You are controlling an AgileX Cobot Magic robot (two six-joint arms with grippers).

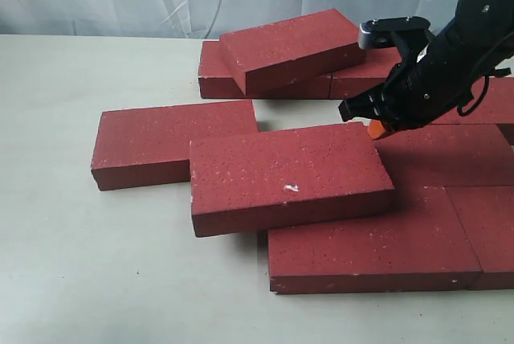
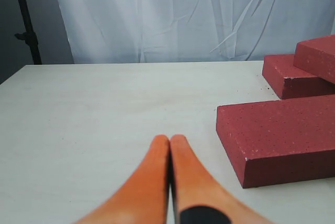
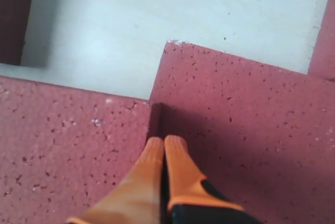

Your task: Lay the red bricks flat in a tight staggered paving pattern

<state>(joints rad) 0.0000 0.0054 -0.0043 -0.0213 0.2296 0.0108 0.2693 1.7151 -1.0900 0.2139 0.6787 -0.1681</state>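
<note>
Orange left gripper [image 2: 170, 141], wrist view only

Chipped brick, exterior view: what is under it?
The chipped brick overlaps the front brick below it. Whether its left end touches the table is hidden.
</note>
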